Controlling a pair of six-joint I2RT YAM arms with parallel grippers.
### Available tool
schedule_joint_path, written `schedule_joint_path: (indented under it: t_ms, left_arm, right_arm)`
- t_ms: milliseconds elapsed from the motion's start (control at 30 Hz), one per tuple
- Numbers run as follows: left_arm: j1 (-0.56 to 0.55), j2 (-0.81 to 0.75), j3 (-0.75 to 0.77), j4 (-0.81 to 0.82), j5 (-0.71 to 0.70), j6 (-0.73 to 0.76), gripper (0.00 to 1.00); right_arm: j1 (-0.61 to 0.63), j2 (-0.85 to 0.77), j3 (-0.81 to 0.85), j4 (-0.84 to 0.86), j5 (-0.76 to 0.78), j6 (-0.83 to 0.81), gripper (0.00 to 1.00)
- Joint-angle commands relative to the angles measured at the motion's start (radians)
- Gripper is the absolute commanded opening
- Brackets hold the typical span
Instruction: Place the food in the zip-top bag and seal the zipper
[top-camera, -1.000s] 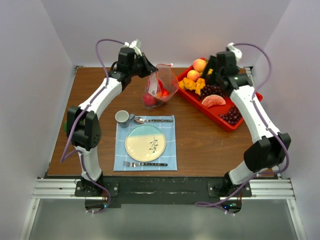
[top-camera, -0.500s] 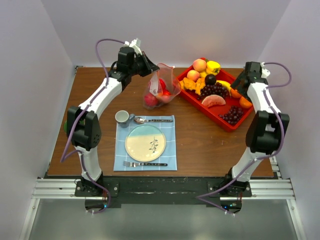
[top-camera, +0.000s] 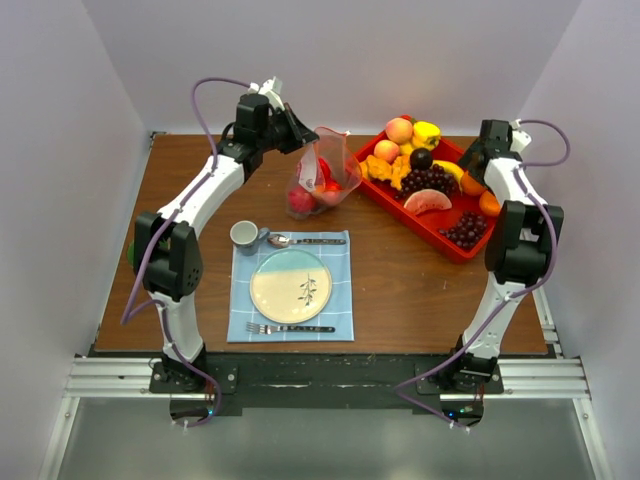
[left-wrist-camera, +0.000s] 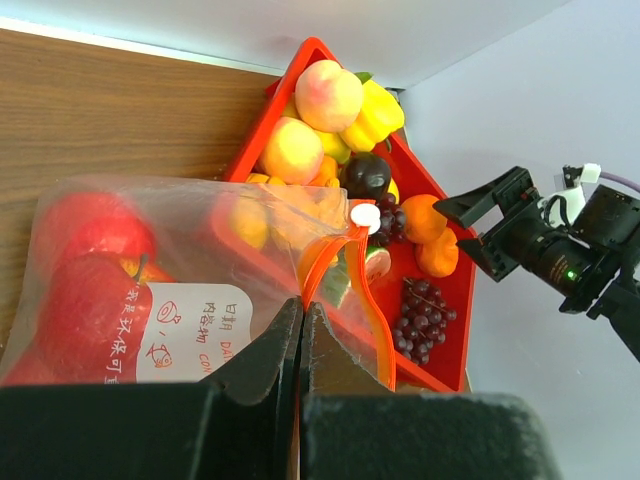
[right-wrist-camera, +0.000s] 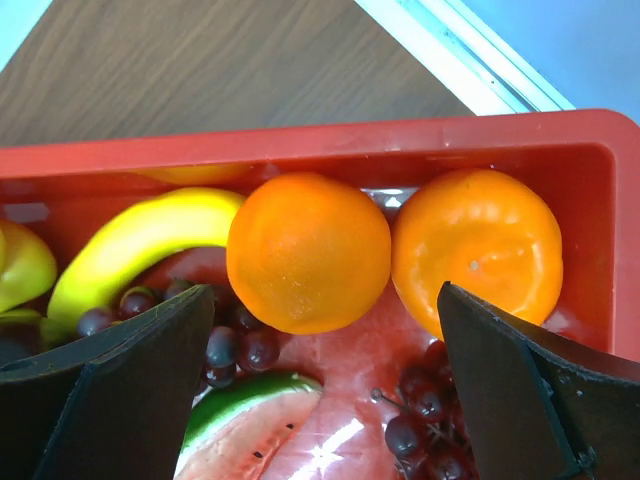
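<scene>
Zip-top bag (top-camera: 322, 172) of clear, crinkly plastic stands at the far middle of the brown wood-grain counter (top-camera: 420, 300), just beside the left corner of a red rectangular tray (top-camera: 402, 221). Its mouth is lifted and gapes toward the tray. The zipper (left-wrist-camera: 322, 262), a thin orange-red strip, curves along that edge. The left fingers (left-wrist-camera: 290, 340), flat, black and pressed together, pinch the mouth edge at the zipper. Glossy red apples (left-wrist-camera: 90, 290) lie in the bottom of the bag, behind a white printed label.

The rest of the food fills the tray: smooth rounded peaches (top-camera: 399, 130), a lumpy yellow piece (top-camera: 427, 133), bunches of small dark purple grapes (top-camera: 425, 181), a pink watermelon slice (top-camera: 427, 202) with a green rind, a curved yellow banana (right-wrist-camera: 140, 245), and two round, matte oranges (right-wrist-camera: 308, 250) touching each other against the tray's long far wall, near its right end. The right fingers (right-wrist-camera: 520, 380), broad black wedges, stand wide apart above that right end, holding nothing, with one orange framed between them.

Nearer the arm bases lies a blue checked mat (top-camera: 340, 300) carrying a round pale plate (top-camera: 280, 295), a fork (top-camera: 290, 328) and a spoon (top-camera: 300, 240), with a small grey cup (top-camera: 243, 235) at its far left corner. A stretch of bare wood separates the mat from the tray. The tray's right corner lies close to the counter's right edge, and plain pale walls enclose the counter on the left, far and right sides.
</scene>
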Motion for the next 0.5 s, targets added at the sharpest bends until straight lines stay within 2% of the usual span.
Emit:
schedule_joint_path:
  t_ms: [0,167,300,467]
  left_arm:
    - [0.01,0.004,0.054,0.035,0.016,0.01,0.0]
    - [0.01,0.009,0.057,0.034,0.016,0.009,0.0]
    - [0.01,0.013,0.055,0.029,0.017,0.016,0.0]
    - [0.01,0.013,0.054,0.026,0.017,0.023,0.0]
  right_arm:
    - [0.0,-0.057,0.029,0.043,0.031,-0.015,0.98]
    - [-0.002,0.023,0.147,-0.012,0.018,-0.044,0.99]
    - [0.0,0.077,0.155,0.044,-0.002,-0.078,0.99]
    - [0.001,0.144,0.206,0.02,0.001,-0.096,0.99]
